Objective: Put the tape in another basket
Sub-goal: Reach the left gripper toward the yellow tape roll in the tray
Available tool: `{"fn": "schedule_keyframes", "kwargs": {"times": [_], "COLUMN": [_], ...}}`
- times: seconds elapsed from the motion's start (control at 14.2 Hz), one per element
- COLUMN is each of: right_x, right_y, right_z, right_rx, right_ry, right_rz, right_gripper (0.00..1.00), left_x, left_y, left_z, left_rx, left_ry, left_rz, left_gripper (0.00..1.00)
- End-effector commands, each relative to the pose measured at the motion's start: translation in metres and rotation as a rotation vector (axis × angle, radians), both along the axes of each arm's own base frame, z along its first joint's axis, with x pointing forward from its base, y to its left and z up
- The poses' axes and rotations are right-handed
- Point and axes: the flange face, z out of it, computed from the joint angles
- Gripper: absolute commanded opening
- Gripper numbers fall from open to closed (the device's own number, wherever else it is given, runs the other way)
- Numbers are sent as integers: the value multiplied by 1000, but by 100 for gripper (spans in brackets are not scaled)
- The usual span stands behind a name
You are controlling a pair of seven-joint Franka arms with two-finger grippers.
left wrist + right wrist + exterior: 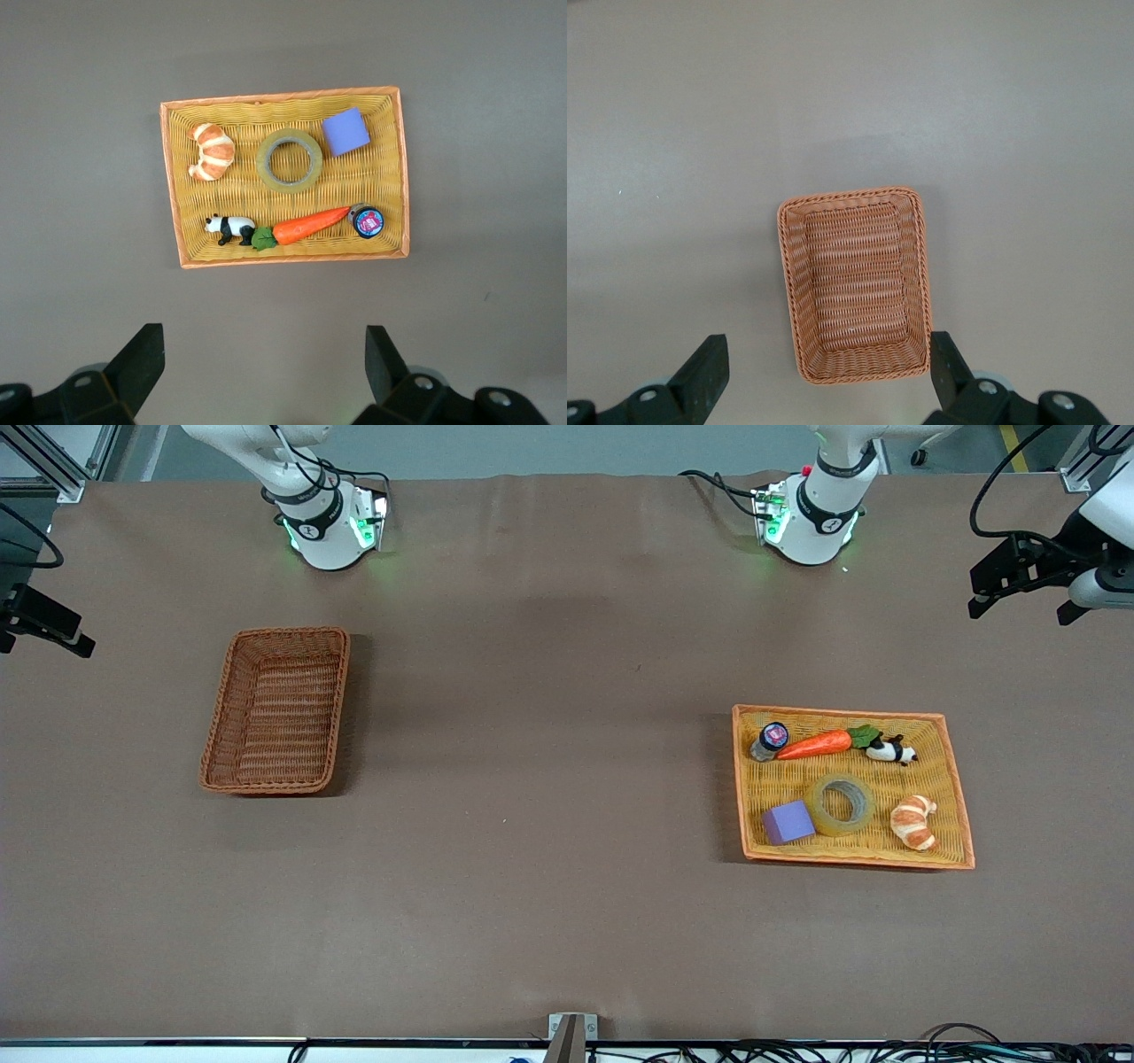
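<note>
The tape (pixel 842 804) lies flat in the orange tray (pixel 960 815), which sits on the brown table (pixel 549 779) toward the left arm's end. In the tray, a purple cube (pixel 788 821) sits just beside the tape on the side toward the right arm's end, and a toy croissant (pixel 914 822) sits beside the tape toward the left arm's end. Farther from the front camera than the tape, still in the tray, are a toy carrot (pixel 819 743), a small bottle (pixel 769 740) touching the carrot's tip, and a little panda (pixel 891 750) by the carrot's green leaves. The reddish-brown basket (pixel 275 709) sits well apart from the tray, toward the right arm's end of the table, and it has nothing in it. The left gripper (pixel 266 367) hangs high in the air with its two fingers spread wide, and it grips nothing; its wrist view looks down on the tray and the tape (pixel 289 160). The right gripper (pixel 828 372) also hangs high with its fingers spread wide and holds nothing; its wrist view looks down on the basket (pixel 855 283). Both arms wait up high near the ends of the table.
</note>
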Motion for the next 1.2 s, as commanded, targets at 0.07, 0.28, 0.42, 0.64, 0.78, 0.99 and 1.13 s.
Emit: {"fn": "schedule_keyframes", "kwargs": {"times": [0.07,0.28,0.42,0.64,0.78,0.99,1.13], "right_x": [0,0,0,-1,0,-1,0], "right_y": [-5,-5,-5,-5,-5,-5,-5], "right_z": [1,1,1,2,1,2,1], "right_rx": [12,12,12,12,12,12,12], "right_ry": [-1,-1,-1,-2,-1,-2,-1], "right_rz": [8,8,8,6,8,8,8], "right_gripper": [100,100,100,100,100,100,100], "left_x": [3,30,57,89,95,104,106], "left_y": [3,4,7,14,15,14,18], "left_z": [1,-17,-66,-149,-204,-287,-329], "left_rx": [0,0,1,7,40,38,30], "left_ry": [11,38,118,123,89,64,59], "left_rz": [0,4,9,41,87,80,85], "left_gripper": [100,100,100,100,100,100,100]}}
